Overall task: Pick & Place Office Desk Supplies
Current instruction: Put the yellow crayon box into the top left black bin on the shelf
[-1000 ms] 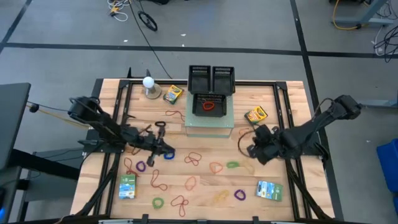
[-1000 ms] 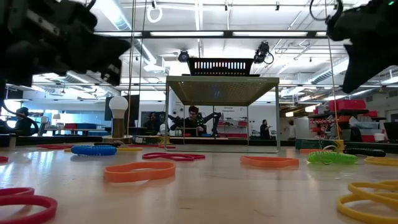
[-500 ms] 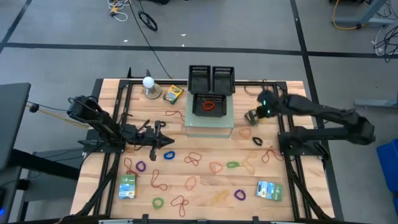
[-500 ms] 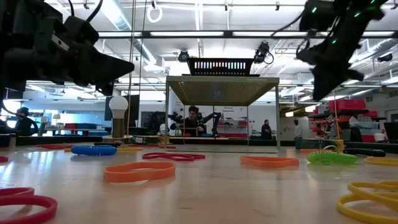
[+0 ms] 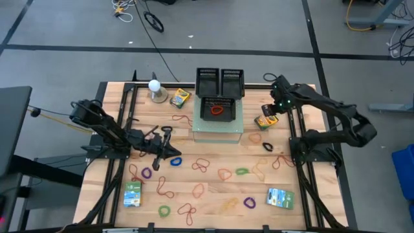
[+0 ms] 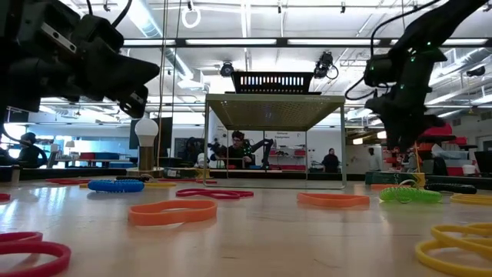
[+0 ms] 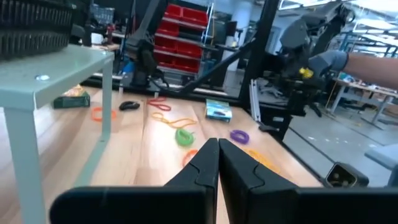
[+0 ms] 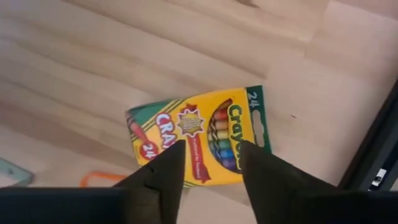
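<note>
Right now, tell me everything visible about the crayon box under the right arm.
The crayon box is a flat yellow carton with green edges and printed crayon artwork, seemingly cardboard, closed. It lies face up on the wooden table, on the right side beside the raised platform. The right end effector hovers directly above it with fingers open; contact cannot be confirmed. An orange rubber band lies nearby, apart from it.

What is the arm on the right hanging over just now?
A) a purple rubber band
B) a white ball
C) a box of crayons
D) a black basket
C: the right gripper is open with its fingers above the crayon box lying flat on the table.
</note>
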You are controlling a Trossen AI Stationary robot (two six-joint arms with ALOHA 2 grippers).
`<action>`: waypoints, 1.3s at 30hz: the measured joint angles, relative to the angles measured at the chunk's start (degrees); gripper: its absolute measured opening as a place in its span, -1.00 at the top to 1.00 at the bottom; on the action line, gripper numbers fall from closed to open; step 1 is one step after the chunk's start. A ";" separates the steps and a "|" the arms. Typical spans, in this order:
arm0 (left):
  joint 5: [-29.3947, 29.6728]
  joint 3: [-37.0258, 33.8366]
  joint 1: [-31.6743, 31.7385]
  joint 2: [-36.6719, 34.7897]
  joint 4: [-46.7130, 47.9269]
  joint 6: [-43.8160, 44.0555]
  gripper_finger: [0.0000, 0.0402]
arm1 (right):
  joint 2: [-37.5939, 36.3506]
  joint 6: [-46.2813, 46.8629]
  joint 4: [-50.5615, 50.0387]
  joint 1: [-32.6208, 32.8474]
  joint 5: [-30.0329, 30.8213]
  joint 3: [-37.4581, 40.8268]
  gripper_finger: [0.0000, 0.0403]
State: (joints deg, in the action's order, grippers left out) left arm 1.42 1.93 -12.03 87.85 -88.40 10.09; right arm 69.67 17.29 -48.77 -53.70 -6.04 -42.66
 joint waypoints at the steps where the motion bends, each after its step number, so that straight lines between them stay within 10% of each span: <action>1: 0.03 0.00 0.00 0.00 0.54 0.00 0.91 | 0.76 -0.43 0.35 -0.53 0.03 0.01 0.12; 20: 0.03 0.00 0.00 0.00 2.19 0.58 0.91 | 9.14 -3.64 3.36 -3.73 -2.21 0.33 0.21; 39: 0.03 0.00 0.00 0.00 2.19 0.59 0.91 | -2.16 8.70 -3.64 17.14 -0.71 4.16 0.47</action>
State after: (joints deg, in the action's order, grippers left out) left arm 1.45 1.93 -12.03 87.85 -86.21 10.68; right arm 67.51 25.99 -52.41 -36.56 -6.76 -38.50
